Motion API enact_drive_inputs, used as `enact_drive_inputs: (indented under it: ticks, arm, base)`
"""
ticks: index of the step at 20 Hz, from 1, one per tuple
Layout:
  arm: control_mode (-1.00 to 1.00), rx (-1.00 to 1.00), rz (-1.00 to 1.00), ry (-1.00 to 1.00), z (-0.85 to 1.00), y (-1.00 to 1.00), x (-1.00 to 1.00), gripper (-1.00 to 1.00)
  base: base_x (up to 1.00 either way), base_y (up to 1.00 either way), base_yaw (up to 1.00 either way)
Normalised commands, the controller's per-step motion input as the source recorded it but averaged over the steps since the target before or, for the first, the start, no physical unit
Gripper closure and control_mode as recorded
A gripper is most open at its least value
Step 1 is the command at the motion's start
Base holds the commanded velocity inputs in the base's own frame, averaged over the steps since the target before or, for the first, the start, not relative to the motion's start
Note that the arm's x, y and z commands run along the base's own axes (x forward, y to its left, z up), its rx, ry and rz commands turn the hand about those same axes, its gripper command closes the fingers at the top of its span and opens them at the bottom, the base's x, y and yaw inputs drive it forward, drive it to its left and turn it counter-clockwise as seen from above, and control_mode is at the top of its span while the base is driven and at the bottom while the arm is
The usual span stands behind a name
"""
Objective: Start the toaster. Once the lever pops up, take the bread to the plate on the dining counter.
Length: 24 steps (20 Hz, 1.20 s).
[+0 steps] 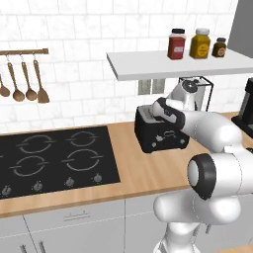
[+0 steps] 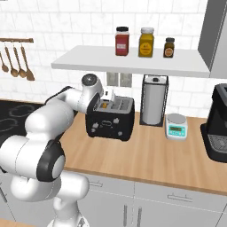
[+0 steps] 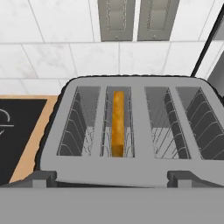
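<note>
The black toaster stands on the wood counter by the tiled wall. Its silver slotted top lies straight below the hand. A slice of bread sits edge-up, low in the second slot from the left. My gripper hangs just above the toaster's front edge, open, with nothing between its fingertips. The arm's wrist covers part of the toaster in the left base view. The plate and the dining counter are out of view.
A paper towel holder, a small kitchen scale and a black coffee machine stand right of the toaster. A shelf with three jars hangs close above. A cooktop lies to the left.
</note>
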Motion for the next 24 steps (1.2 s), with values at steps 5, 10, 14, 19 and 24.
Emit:
enact_drive_inputs:
  ticks: [5, 10, 14, 19, 24]
  arm:
    - [-1.0, -0.01, 0.0, 0.0, 0.0, 0.0, 0.0, -1.0]
    - [-1.0, -0.12, 0.0, 0.0, 0.0, 0.0, 0.1, -1.0]
    - [-1.0, -0.01, 0.0, 0.0, 0.0, 0.0, 0.02, -1.0]
    - [-1.0, 0.0, 0.0, 0.0, 0.0, 0.0, 0.0, -1.0]
    - [-1.0, 0.0, 0.0, 0.0, 0.0, 0.0, 0.0, -1.0]
  base:
    - [0.0, 0.0, 0.0]
    - [0.0, 0.0, 0.0]
    - [0.0, 0.0, 0.0]
    - [0.0, 0.0, 0.0]
    - [0.0, 0.0, 0.0]
